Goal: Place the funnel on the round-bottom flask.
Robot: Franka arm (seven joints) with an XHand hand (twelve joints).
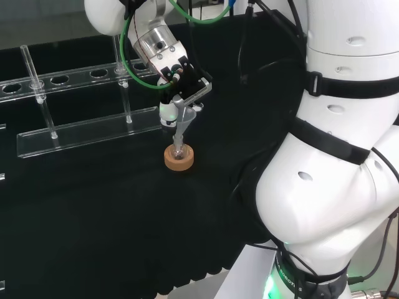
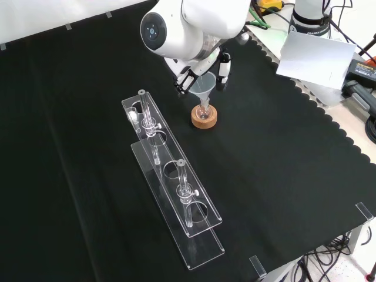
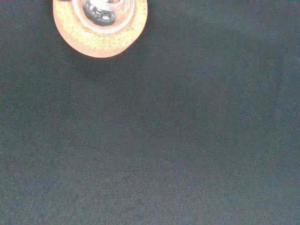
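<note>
Front view, nearest the camera: a clear acrylic rack [image 2: 176, 194] lies lengthwise on the black cloth [image 2: 282, 176], running from the near edge back toward the arm, with round holes in its upper shelf and clear posts standing along it. Beyond its far end, just to the right in this view, sits the cork ring stand [image 2: 204, 116], well apart from the rack's base. The round-bottom flask [image 2: 204, 110] rests in the ring; being clear glass it is hard to make out, but its neck rises from the cork. The funnel [image 2: 204, 88] stands directly above the flask, cone uppermost, stem pointing down into the neck; whether stem and glass touch cannot be told. The hand [image 2: 218, 66] is at the funnel's rim, dark fingers on either side of the cone, apparently pinching it. Behind and above it is the arm's large white link with its round grey cap. Head view: cork ring stand [image 1: 178, 157] near mid-cloth, flask [image 1: 179, 151] seated in it, funnel [image 1: 181, 121] tilted slightly above with its stem reaching the flask mouth, hand [image 1: 187, 87] curled round the funnel's top. The rack [image 1: 81, 106] lies farther off to the left. Wrist view: cork ring [image 3: 100, 28] with the flask's bulb [image 3: 101, 9] inside, seen from above, bare cloth around it.
</note>
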